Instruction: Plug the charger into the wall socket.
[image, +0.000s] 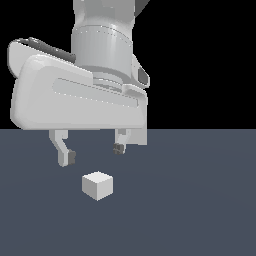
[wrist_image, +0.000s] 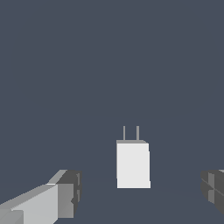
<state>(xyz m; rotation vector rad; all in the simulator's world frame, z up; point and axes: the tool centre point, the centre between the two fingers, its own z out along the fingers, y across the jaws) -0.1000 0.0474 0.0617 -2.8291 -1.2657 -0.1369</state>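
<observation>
The charger (image: 97, 185) is a small off-white cube resting on the dark grey floor. In the wrist view the charger (wrist_image: 133, 165) shows two thin prongs sticking out of one face. My gripper (image: 93, 153) hangs open just above it, a little behind the cube in the exterior view, and nothing is between its fingers. One fingertip (wrist_image: 65, 194) and the other fingertip (wrist_image: 213, 188) flank the charger with wide gaps on both sides. The wall socket is out of view.
The dark grey floor (image: 200, 200) stretches around the cube. Behind it the background is black. The arm's large white hand body (image: 80, 95) fills the upper exterior view.
</observation>
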